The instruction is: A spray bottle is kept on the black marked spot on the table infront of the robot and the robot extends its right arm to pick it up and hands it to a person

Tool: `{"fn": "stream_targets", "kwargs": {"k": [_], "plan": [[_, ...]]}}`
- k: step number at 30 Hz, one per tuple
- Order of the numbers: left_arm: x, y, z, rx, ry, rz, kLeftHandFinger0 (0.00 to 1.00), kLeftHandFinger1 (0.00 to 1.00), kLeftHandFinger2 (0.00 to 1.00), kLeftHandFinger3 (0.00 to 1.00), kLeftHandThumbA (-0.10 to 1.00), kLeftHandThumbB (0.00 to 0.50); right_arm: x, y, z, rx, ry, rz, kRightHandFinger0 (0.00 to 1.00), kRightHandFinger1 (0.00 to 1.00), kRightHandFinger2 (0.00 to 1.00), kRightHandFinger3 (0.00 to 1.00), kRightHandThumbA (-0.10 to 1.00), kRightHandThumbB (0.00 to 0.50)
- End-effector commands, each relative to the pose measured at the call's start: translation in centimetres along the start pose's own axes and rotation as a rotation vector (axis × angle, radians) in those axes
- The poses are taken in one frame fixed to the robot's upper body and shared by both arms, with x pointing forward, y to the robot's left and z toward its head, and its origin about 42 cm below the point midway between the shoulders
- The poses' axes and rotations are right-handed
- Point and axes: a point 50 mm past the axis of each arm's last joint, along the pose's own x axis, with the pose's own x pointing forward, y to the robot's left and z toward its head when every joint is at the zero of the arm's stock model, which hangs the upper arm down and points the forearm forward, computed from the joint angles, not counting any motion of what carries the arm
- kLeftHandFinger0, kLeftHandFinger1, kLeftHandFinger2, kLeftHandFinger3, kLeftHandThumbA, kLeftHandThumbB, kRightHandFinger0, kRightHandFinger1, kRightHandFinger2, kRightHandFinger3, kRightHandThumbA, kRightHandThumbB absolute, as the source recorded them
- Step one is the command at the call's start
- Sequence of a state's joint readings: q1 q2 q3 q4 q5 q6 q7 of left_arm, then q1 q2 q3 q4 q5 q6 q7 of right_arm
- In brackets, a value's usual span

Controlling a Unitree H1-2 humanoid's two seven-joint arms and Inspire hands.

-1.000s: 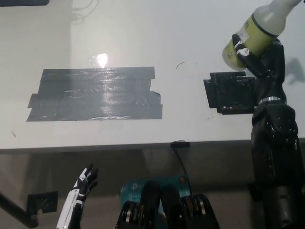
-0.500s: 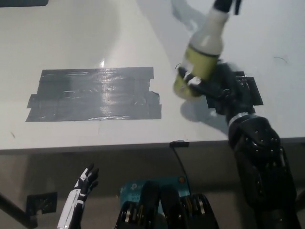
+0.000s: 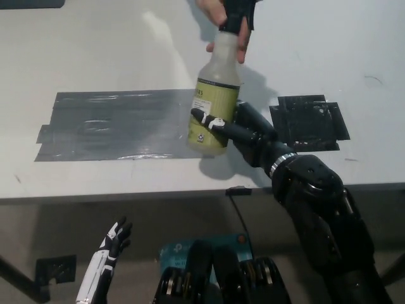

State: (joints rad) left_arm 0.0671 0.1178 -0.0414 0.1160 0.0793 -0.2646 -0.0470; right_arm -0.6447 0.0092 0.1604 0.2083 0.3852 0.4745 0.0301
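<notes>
Head view: right hand wrapped around spray bottle, clear of black marked spot beside it. Person's hand grips the nozzle above. Pickup done; release pending. Left hand idle, spread, below table.

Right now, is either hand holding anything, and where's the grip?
The right hand holds the spray bottle around its lower, labelled body. A person's hand grips the bottle's top. The left hand hangs below the table edge, holding nothing.
</notes>
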Motion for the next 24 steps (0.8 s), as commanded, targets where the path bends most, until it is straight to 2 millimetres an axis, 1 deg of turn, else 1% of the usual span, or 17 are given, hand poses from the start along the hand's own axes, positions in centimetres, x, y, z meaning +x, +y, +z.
{"fn": "stream_targets", "kwargs": {"k": [1,3,5,6,7,8,9,10,12,14,15,18,19,20,22,23,24], "plan": [[0.3,0.4,0.9,0.02,-0.036,-0.023,1.0,1.0,1.0,1.0,1.0,0.39,0.9,1.0,2.4,0.035,-0.045,0.07,0.0,0.27,0.74,0.8,-0.1,0.133],[0.3,0.5,1.0,0.03,-0.038,-0.025,1.0,1.0,1.0,1.0,1.0,0.387,0.8,0.8,2.1,0.033,-0.037,0.064,0.0,0.28,0.75,0.81,-0.1,0.127],[0.3,0.5,1.0,0.032,-0.035,-0.028,1.0,1.0,1.0,1.0,1.0,0.389,0.8,0.6,2.1,0.045,-0.039,0.05,0.0,0.29,0.76,0.79,-0.1,0.155],[0.3,0.5,1.0,0.033,-0.036,-0.029,1.0,1.0,1.0,1.0,1.0,0.381,0.8,0.5,2.1,0.041,-0.042,0.044,0.03,0.34,0.82,0.87,-0.02,0.183],[0.4,0.5,1.0,0.034,-0.037,-0.029,1.0,1.0,1.0,1.0,1.0,0.379,0.7,0.5,2.1,0.038,-0.044,0.04,0.01,0.35,0.81,0.83,0.06,0.191],[0.4,0.5,1.0,0.035,-0.039,-0.03,1.0,1.0,1.0,1.0,1.0,0.373,0.4,0.2,2.3,0.014,-0.048,0.057,0.56,0.98,1.0,1.0,0.46,0.402],[0.4,0.6,1.0,0.034,-0.041,-0.03,1.0,1.0,1.0,1.0,1.0,0.373,0.1,0.1,2.4,-0.005,-0.051,0.074,0.56,0.98,1.0,1.0,0.46,0.402],[0.4,0.6,1.0,0.036,-0.043,-0.03,1.0,1.0,1.0,1.0,1.0,0.357,-0.2,0.1,2.5,-0.015,-0.058,0.092,1.0,1.0,1.0,1.0,0.52,0.436],[0.5,0.5,1.0,0.033,-0.044,-0.032,1.0,1.0,1.0,1.0,1.0,0.345,-1.0,-0.1,2.9,-0.037,-0.078,0.131,1.0,1.0,1.0,1.0,0.57,0.496],[0.4,0.5,1.0,0.031,-0.04,-0.033,1.0,1.0,1.0,1.0,1.0,0.352,-1.9,-0.6,3.3,-0.077,-0.102,0.132,1.0,1.0,1.0,1.0,0.66,0.5],[0.5,0.5,1.1,0.033,-0.043,-0.034,1.0,1.0,1.0,1.0,1.0,0.346,-2.4,-0.9,3.6,-0.113,-0.124,0.12,1.0,1.0,1.0,1.0,0.74,0.5],[0.6,0.5,1.0,0.029,-0.047,-0.034,1.0,1.0,1.0,1.0,1.0,0.349,-5.3,-2.1,5.1,-0.232,-0.223,0.079,1.0,1.0,1.0,1.0,0.78,0.485],[0.5,0.5,1.0,0.027,-0.044,-0.033,1.0,1.0,1.0,1.0,1.0,0.359,-6.8,-2.5,5.8,-0.289,-0.271,0.063,1.0,1.0,1.0,1.0,0.89,0.491],[0.5,0.4,0.9,0.026,-0.042,-0.034,1.0,1.0,1.0,1.0,1.0,0.361,-8.6,-2.8,6.5,-0.342,-0.315,0.046,1.0,1.0,1.0,1.0,0.94,0.499],[0.4,0.3,0.9,0.026,-0.041,-0.036,1.0,1.0,1.0,1.0,1.0,0.36,-10.2,-2.9,7.0,-0.361,-0.345,0.04,1.0,1.0,1.0,1.0,0.93,0.5],[0.4,0.3,0.9,0.027,-0.043,-0.036,1.0,1.0,1.0,1.0,1.0,0.361,-11.9,-3.1,7.4,-0.348,-0.385,0.054,1.0,1.0,1.0,1.0,0.91,0.486],[0.2,0.2,0.8,0.018,-0.041,-0.034,1.0,1.0,1.0,1.0,1.0,0.368,-13.7,-3.1,7.6,-0.319,-0.432,0.067,1.0,1.0,1.0,1.0,0.81,0.458]]}}
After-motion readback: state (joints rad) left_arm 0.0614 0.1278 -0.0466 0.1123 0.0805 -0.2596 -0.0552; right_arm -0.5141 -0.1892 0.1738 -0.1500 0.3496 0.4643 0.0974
